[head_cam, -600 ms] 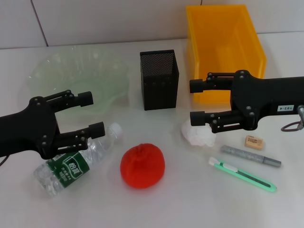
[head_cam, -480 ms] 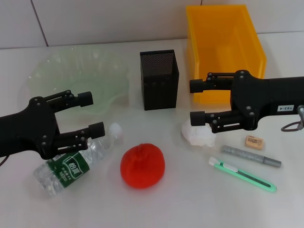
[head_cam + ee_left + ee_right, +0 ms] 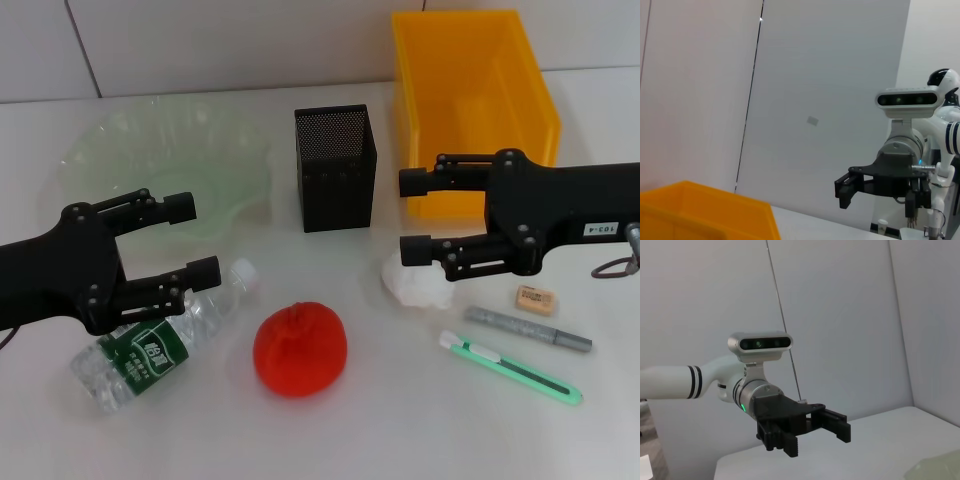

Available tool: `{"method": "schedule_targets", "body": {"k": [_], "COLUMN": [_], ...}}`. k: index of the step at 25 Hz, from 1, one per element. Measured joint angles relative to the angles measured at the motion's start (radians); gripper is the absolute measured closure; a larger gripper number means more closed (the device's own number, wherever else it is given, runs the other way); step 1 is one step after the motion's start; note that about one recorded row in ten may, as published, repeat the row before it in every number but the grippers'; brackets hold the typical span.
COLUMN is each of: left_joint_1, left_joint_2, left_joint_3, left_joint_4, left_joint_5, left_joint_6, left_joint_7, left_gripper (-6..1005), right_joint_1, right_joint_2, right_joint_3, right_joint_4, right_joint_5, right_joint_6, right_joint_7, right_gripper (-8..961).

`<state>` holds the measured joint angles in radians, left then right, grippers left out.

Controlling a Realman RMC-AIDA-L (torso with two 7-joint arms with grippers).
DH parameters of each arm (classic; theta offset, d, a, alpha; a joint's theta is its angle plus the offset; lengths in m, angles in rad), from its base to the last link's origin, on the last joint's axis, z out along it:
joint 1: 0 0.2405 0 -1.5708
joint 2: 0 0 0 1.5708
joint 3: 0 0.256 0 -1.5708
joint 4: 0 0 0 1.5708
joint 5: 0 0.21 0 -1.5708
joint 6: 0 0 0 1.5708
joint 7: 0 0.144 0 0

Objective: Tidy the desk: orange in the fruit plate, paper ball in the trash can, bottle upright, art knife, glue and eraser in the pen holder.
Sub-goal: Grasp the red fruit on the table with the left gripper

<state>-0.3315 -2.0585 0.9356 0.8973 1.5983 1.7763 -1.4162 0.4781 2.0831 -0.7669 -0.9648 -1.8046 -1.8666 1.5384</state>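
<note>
While both grippers [image 3: 195,240] [image 3: 414,212] gape empty, the crumpled paper ball [image 3: 415,282] lies well to the right of the ribbed bottle [image 3: 160,340] — toppled.

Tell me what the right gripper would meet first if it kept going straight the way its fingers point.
The right gripper, open, points toward the robot's left; the left gripper looks first in line, though height above the table is unclear.

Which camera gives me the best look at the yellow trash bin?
The head view shows the yellow trash bin best: its whole open top and front wall, behind the right end effector. The left wrist view catches only one corner of its rim. The right wrist view does not show it at all.
</note>
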Motion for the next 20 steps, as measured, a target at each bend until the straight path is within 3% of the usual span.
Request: {"method": "schedule_targets", "body": {"k": [20], "left_joint_1": [-0.011], "left_joint_2": [-0.002], "left_joint_3": [0.009], "left_joint_4": [-0.006], "left_joint_5": [0.008], "left_joint_6": [-0.015], "left_joint_7": [0.0], "left_gripper": [227], "right_joint_1": [-0.027], "right_joint_2": [-0.004], "right_joint_3": [0.017], "right_joint_4": [-0.006], "right_joint_5": [-0.001], "right_joint_6": [0.01], "right_joint_7": [0.0], "right_gripper": [161]}}
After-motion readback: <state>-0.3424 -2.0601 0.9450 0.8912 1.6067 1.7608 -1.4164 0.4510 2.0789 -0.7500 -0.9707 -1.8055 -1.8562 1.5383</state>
